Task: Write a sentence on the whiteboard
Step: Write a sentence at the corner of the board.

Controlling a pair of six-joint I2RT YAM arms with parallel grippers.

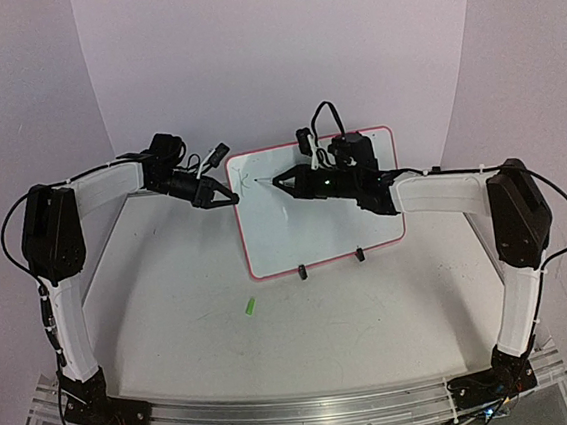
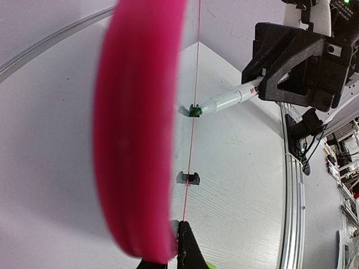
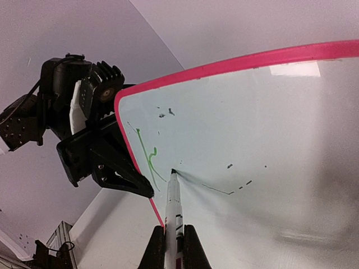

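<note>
Holding the marker [image 3: 173,204] in the right gripper [image 3: 173,246]: jaws closed narrow on the white barrel, tip pressed to the whiteboard [image 1: 306,235] face near its upper-left corner. Tip shows green in the left wrist view.

Board stands upright on the table [image 1: 172,304] mid-workspace, leaning back a little, on two black clip feet [image 1: 302,271] along its bottom edge. Pink-red rim, rounded corners.

Left gripper [image 1: 228,197] is pinched on the board's left edge, up near the top corner. Left wrist view has the rim blurred right up against the lens, with one finger [image 2: 183,246] touching it at the bottom.

Both grippers come at that same corner from opposite sides, near each other, not touching.

Right wrist view:
- green strokes [image 3: 149,154] sit just left of the tip, close to the rim: a long slanted line plus a short curl
- a few dark specks [image 3: 165,114] sit higher up
- a thin dark line [image 3: 217,190] and some dashes run to the right of the tip
- can't read any of it as letters
- a bright glare patch sits near the top rim

Small green piece [image 1: 249,305] lies on the table in front of the board, well apart from it, toward the left arm's side. In the top view the right arm crosses in front of the board's right half.
</note>
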